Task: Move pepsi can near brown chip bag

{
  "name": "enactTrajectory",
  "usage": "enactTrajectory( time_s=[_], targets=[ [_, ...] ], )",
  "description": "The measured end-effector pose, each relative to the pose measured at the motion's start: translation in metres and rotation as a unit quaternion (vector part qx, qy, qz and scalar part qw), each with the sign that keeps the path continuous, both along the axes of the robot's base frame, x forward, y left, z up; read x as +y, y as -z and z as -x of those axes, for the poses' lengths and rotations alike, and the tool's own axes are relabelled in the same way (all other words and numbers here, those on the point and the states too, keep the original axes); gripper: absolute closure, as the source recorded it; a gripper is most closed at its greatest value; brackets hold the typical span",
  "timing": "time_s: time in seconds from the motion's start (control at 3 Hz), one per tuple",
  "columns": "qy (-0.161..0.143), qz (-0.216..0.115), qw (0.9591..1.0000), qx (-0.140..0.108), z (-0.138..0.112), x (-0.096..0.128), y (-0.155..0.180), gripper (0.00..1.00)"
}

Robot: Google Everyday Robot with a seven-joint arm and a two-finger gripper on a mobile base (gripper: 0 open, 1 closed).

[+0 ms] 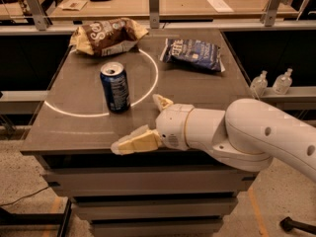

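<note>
The pepsi can point(115, 87) stands upright on the dark table point(197, 88), left of centre, on a white arc line. The brown chip bag point(107, 35) lies at the table's far left corner, well behind the can. My gripper point(143, 123) is over the table's front edge, just right of and in front of the can. It is open, with one cream finger point(135, 143) at the front and the other finger point(162, 102) behind. It holds nothing and does not touch the can.
A dark blue chip bag point(192, 54) lies at the far right of the table. Two small clear bottles point(270, 83) stand on a ledge to the right. A workbench point(173, 1) with papers runs behind the table. My white arm point(247, 135) reaches in from the right.
</note>
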State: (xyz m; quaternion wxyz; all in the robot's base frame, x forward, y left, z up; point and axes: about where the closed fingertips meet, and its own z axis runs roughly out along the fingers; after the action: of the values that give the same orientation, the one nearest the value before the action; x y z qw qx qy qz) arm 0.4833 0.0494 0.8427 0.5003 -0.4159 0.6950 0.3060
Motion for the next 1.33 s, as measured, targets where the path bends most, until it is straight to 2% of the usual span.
enactTrajectory(
  time_s=[0.33, 0.67, 1.33],
  targets=[
    [0.038, -0.031, 0.9988, -0.008, -0.026, 0.006, -0.009, 0.00],
    [0.057, -0.050, 0.9970, -0.015, -0.043, 0.013, -0.016, 0.00],
    [0.082, -0.051, 0.9953, 0.003, -0.058, 0.063, -0.011, 0.00]
  ],
)
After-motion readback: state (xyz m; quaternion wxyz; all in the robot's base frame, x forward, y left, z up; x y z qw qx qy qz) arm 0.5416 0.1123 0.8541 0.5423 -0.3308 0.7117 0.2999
